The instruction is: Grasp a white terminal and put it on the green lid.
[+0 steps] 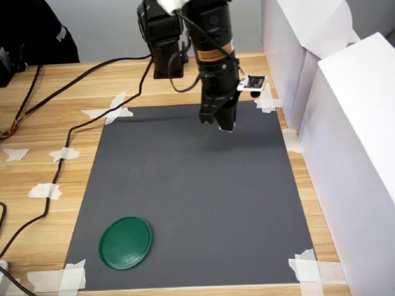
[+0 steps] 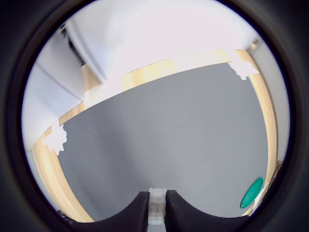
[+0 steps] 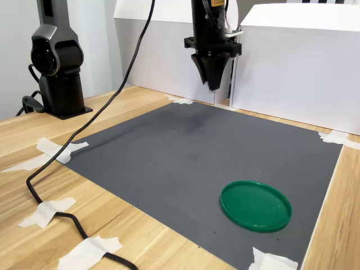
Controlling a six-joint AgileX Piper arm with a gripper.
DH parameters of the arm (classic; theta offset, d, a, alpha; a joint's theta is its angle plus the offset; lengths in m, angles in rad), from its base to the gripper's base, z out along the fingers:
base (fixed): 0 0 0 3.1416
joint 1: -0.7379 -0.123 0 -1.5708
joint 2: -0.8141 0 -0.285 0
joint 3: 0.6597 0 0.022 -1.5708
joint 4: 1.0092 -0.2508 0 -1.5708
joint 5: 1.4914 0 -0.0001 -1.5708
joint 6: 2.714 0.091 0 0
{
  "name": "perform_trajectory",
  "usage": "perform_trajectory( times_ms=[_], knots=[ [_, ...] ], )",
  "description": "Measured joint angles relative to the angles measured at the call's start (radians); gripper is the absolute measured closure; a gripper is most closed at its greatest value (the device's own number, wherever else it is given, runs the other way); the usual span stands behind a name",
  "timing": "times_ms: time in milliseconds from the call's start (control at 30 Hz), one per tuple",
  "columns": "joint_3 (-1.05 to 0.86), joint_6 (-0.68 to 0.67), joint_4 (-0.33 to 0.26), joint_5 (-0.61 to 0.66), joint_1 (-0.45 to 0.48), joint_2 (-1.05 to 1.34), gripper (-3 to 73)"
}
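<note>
Terminal [image 2: 157, 205]: tiny white stepped block between fingers [image 2: 140, 212].

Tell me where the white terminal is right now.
The white terminal sits clamped between the end effector fingers, held above the far part of the grey mat, well away from the green lid.

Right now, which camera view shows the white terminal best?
The wrist view shows it best: the white terminal sits clearly between the gripper fingers, its blocky shape visible. In the first exterior view only a small white bit peeks out at the fingertips. In the second exterior view the dark fingers hide it.
</note>
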Motion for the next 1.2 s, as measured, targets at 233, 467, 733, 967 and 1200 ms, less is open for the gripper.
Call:
perform_trajectory(
  times_ms=[233,467,733,967,1200],
  knots=[
    [0.124,0.0,0.0,0.003,0.171,-0.019,60.8],
    [0.235,0.001,0.021,0.004,0.298,-0.114,60.8],
    [0.345,0.046,0.039,0.002,0.39,-0.246,60.8],
    [0.408,0.094,0.057,-0.057,0.418,-0.352,60.8],
    [0.414,0.105,0.081,-0.104,0.421,-0.416,60.8]
  ],
)
